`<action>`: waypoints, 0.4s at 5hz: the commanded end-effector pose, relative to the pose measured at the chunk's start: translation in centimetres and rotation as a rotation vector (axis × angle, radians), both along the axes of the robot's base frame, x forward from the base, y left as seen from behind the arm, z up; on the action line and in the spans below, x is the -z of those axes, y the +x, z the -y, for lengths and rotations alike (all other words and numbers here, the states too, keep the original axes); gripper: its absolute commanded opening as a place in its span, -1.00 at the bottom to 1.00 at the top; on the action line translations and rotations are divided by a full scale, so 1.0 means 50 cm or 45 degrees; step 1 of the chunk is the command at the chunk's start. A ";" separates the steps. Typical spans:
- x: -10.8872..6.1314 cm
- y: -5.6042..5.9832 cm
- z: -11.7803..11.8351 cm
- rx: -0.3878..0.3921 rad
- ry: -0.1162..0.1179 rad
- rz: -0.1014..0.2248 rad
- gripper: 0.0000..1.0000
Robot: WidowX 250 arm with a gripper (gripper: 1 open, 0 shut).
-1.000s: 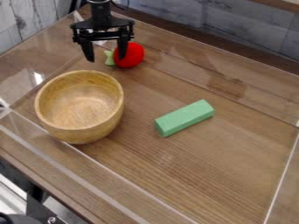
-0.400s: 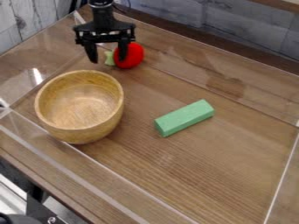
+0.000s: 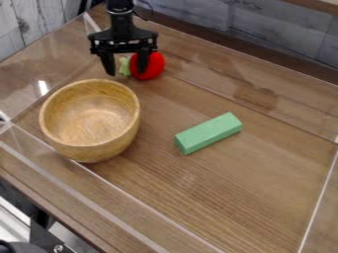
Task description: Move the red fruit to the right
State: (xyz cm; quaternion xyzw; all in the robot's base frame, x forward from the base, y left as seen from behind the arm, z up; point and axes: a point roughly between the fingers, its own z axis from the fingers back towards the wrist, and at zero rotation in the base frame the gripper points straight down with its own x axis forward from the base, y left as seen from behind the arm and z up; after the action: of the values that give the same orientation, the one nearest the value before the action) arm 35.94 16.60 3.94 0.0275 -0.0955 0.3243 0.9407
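Observation:
The red fruit (image 3: 149, 65) lies on the wooden table at the back, its green leafy bit (image 3: 126, 67) pointing left. My black gripper (image 3: 125, 59) hangs right over that leafy left side, open, with its fingers spread downward around the fruit's left part. One finger (image 3: 106, 64) stands left of the leaf and the other comes down in front of the red body. The fruit rests on the table; I cannot tell whether a finger touches it.
A wooden bowl (image 3: 89, 119) stands front left of the fruit. A green rectangular block (image 3: 209, 132) lies to the right, mid-table. Clear acrylic walls (image 3: 317, 212) fence the table on all sides.
My gripper has shifted a little to the right and toward the fruit, now covering its leafy end. The fruit has shifted slightly toward the front; the bowl and block have stayed put.

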 end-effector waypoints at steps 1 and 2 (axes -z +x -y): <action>-0.032 0.002 0.019 0.065 0.022 0.055 -1.00; -0.032 -0.010 0.028 0.118 0.018 0.057 -1.00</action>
State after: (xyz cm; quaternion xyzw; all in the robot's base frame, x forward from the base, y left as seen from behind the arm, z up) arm 34.62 15.51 2.94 0.0181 -0.0828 0.2935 0.9522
